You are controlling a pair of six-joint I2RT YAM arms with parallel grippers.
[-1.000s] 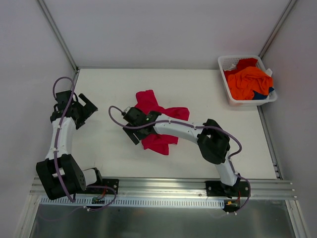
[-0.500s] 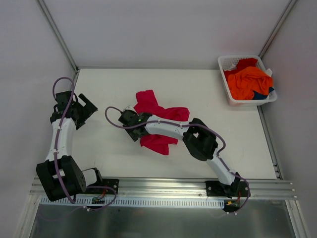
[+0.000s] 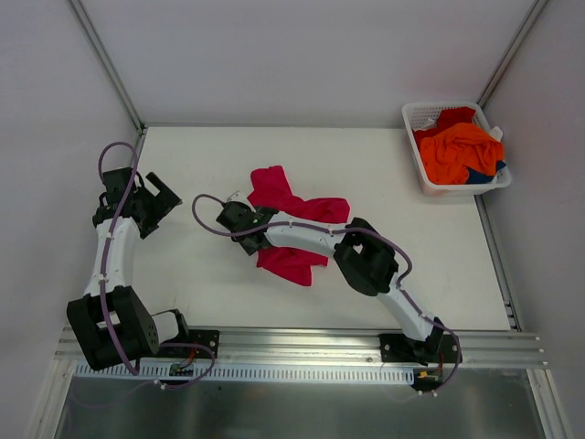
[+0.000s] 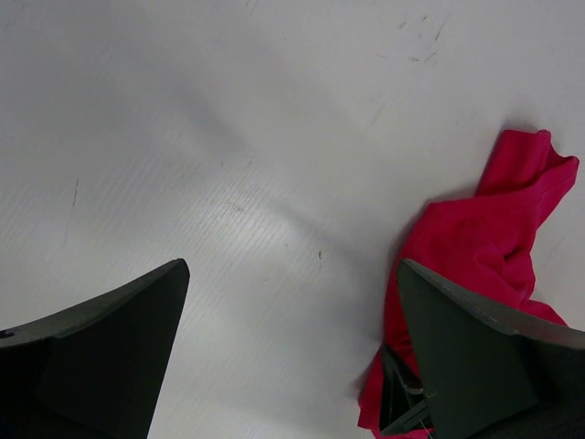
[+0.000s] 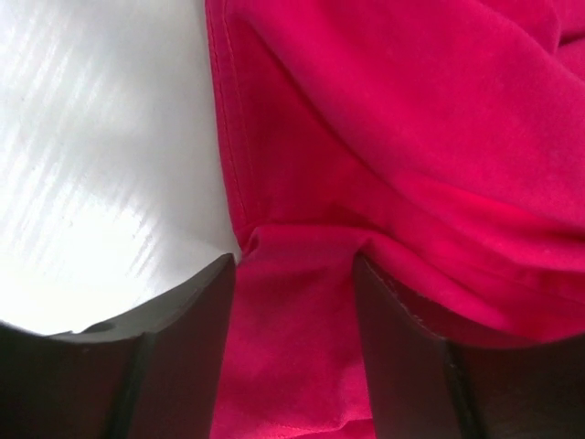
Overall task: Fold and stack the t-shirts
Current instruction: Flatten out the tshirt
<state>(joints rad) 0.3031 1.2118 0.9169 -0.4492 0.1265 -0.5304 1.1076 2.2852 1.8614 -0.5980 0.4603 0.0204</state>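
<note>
Pink shirt [image 3: 292, 229]: lies crumpled mid-bench [image 3: 183, 165], bunched into ridges and loose lobes.
Other shirts: orange one [image 3: 462, 151] heaped with others in the white basket [image 3: 422, 117] at the far right corner.
Right hand [image 5: 292, 302]: down on the pink shirt's left edge, fingers partway in with a fold of cloth between them; whether it grips I cannot tell.
Left hand [image 4: 292, 357]: spread wide, holding nothing, over bare bench beside the shirt.
Handling: soft, light, limp cloth; probably best pinched at a hem or seam.

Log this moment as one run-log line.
left gripper: open, over bare table | right gripper: jaws astride a fold of crumpled magenta-pink cloth t-shirt | white slotted plastic basket: holds orange t-shirt
</note>
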